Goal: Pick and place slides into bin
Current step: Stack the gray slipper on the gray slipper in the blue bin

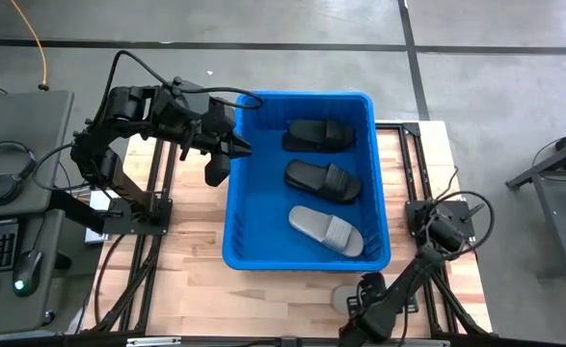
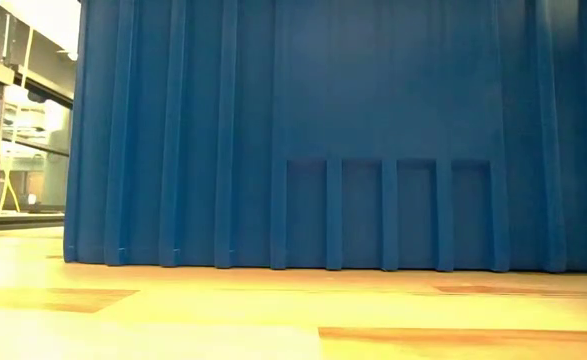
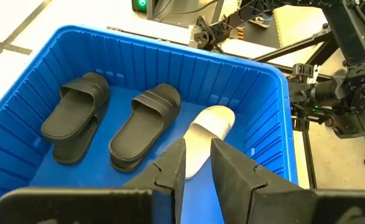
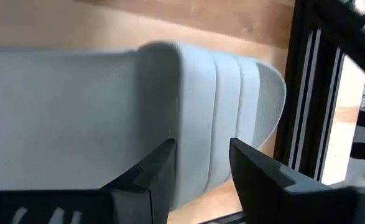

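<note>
The blue bin (image 1: 302,96) stands mid-table and fills the low view (image 2: 323,130). Inside it lie two stacked pairs of black slides (image 1: 318,134) (image 1: 323,180) and a grey one (image 1: 326,230), soles down on the floor. Another grey slide (image 1: 343,297) lies on the table between the bin's near wall and the table's near edge. My right gripper (image 1: 360,289) is over it, open, its fingers either side of the ribbed strap (image 4: 201,124). My left gripper (image 1: 217,166) waits raised at the bin's left rim, empty, its fingers a narrow gap apart (image 3: 198,165). My right gripper comes at the grey slide's strap (image 4: 201,124) steeply from above, one finger on each side of the ribbed band. Whether the fingers touch the strap cannot be told. The slide lies flat on the table.
A black frame rail (image 4: 306,93) runs close beside the loose slide's toe end. The bin's near wall (image 1: 302,262) stands just behind that slide. A desk with headphones (image 1: 3,173) and a keyboard sits beyond the table's left edge.
</note>
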You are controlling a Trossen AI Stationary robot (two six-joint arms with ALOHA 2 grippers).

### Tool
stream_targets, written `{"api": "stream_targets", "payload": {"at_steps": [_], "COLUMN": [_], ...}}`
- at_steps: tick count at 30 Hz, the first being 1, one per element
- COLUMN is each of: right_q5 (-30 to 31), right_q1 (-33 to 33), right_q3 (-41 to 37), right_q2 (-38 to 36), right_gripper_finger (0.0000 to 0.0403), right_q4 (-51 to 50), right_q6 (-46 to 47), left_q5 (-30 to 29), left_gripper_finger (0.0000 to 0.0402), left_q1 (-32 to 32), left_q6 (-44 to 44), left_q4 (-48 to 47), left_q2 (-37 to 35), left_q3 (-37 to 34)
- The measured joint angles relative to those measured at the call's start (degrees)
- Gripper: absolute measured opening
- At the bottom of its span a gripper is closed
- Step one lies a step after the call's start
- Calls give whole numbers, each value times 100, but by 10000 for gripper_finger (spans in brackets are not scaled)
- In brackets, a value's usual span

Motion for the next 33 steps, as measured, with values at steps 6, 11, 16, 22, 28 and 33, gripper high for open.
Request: {"api": "stream_targets", "payload": {"at_steps": [6, 11, 16, 22, 28, 33], "right_q5": [-24, -17, -251, -462, -437, -303], "right_q1": [90, 88, 91, 170, 274, 388], "right_q3": [1, 4, 4, 40, 258, 506], "right_q2": [10, 153, 302, 348, 348, 348], "right_gripper_finger": [142, 142, 142, 129, 40, 14], "right_q4": [139, 36, 68, 6, -80, -84], "right_q6": [62, -5, -87, 20, -117, -93], "left_q5": [1, 3, 101, 106, 106, 106], "left_gripper_finger": [67, 67, 67, 67, 67, 67], "left_q1": [-1, -1, 1, 1, 1, 1], "left_q6": [0, 0, -9, -41, -37, -13], "left_q4": [-4, -9, -11, -11, -15, -13], "left_q2": [0, 0, 0, 0, 0, 0], "left_q3": [0, 0, 0, 0, 0, 0]}}
